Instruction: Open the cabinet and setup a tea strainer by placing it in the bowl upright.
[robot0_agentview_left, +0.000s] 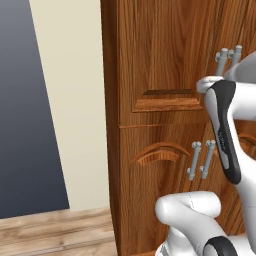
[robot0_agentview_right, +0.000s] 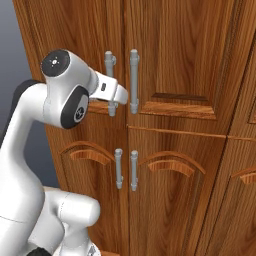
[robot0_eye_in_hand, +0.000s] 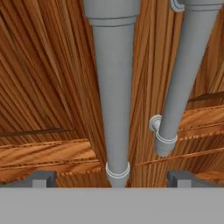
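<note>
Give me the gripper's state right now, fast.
Gripper: open, holding nothing; its dark fingers stand wide apart on either side of the lower end of a thick grey cylindrical bar handle on the tall reddish-brown wooden cabinet.

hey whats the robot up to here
The arm has its gripper up against the tall wooden cabinet, at the upper pair of grey bar handles. In the hand view one handle runs straight down between the two fingertips, which sit wide apart on either side of it, so nothing is clamped yet. The doors look shut.
</note>
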